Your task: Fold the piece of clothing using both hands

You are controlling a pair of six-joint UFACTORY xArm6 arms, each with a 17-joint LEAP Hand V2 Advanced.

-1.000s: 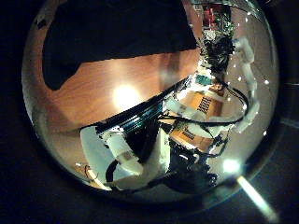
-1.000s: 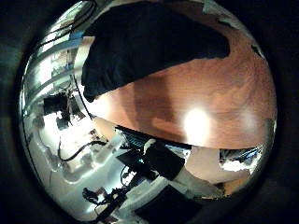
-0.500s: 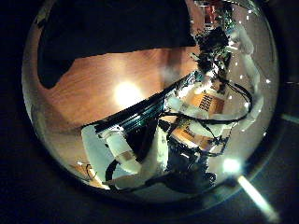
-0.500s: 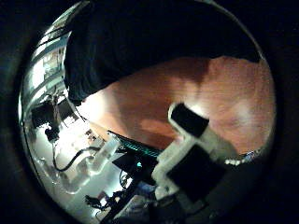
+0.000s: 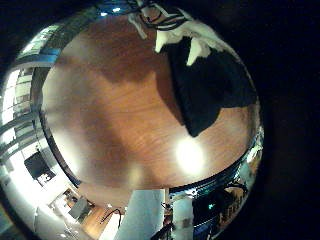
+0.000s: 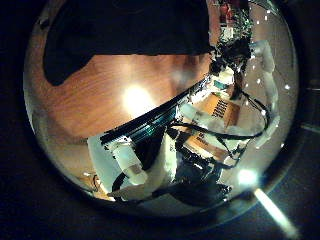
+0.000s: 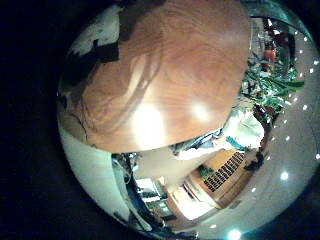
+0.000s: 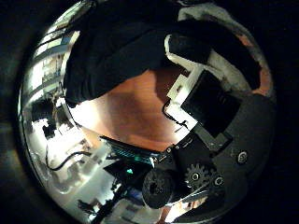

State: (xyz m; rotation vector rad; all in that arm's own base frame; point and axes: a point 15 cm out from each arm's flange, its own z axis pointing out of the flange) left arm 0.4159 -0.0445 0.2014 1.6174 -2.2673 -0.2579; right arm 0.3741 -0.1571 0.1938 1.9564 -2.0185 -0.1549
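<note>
Black cloth of the garment [image 6: 120,35] is seen hanging above the wooden table [image 5: 110,110], while the right hand [image 8: 201,89] is curled over its edge and the left hand [image 5: 185,30] cannot be judged, so an uneven lift could drag the garment askew.
</note>
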